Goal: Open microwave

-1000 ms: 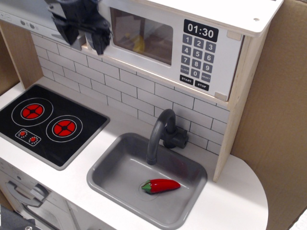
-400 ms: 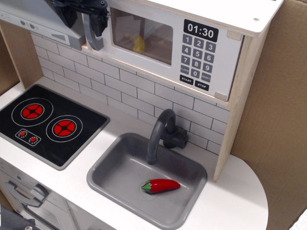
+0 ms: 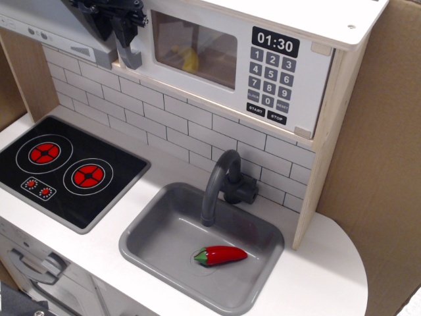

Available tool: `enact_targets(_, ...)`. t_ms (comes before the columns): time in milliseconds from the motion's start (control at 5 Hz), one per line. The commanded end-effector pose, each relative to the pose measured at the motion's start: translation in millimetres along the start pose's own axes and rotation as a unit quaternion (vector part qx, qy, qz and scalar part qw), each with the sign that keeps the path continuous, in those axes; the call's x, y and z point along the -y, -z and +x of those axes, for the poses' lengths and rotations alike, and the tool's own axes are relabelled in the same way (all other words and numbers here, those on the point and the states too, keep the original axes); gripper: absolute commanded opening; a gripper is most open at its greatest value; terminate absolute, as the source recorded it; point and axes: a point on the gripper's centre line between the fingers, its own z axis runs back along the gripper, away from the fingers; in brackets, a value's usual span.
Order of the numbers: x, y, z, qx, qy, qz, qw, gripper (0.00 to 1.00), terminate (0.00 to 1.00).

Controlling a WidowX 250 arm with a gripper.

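The white toy microwave [image 3: 309, 79] sits on the upper shelf, with a clear window door [image 3: 197, 49], a black clock display reading 01:30 [image 3: 275, 42] and a dark keypad [image 3: 268, 82]. Its grey vertical bar handle [image 3: 129, 56] is at the door's left edge. My black gripper [image 3: 121, 24] is at the top left, its fingers closed around the upper part of the handle. The door looks nearly flush with the microwave front. Something yellow [image 3: 189, 60] shows dimly behind the window.
A black stovetop [image 3: 66, 168] with red burners lies at the left. A grey sink [image 3: 158, 237] with a curved faucet [image 3: 220, 181] holds a red chili pepper [image 3: 220, 255]. A cardboard wall [image 3: 378, 164] stands at the right, and a wooden side panel [image 3: 329, 158] stands beside the sink.
My gripper has moved up and left from in front of the door's edge to the handle's top and has closed its fingers around it. The handle has not moved.
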Motion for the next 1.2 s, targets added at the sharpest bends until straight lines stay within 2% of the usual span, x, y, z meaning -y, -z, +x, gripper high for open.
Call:
enact_targets(0,-4.5,-18.2,6.8,0.023,0.034,-0.002,0.9991,0.00,0.00)
enact_targets(600,15.7,-37.8,-55.4,0.006,0.100,-0.027,0.9946,0.00,0.00)
enact_targets(800,29.1,-59.4,-67.8,-0.005,0.088,-0.046,0.9951,1.00,0.00)
enact_targets(1000,40.4,-84.7,-55.9,-0.023,0.055,-0.067,0.9960,1.00,0.00)
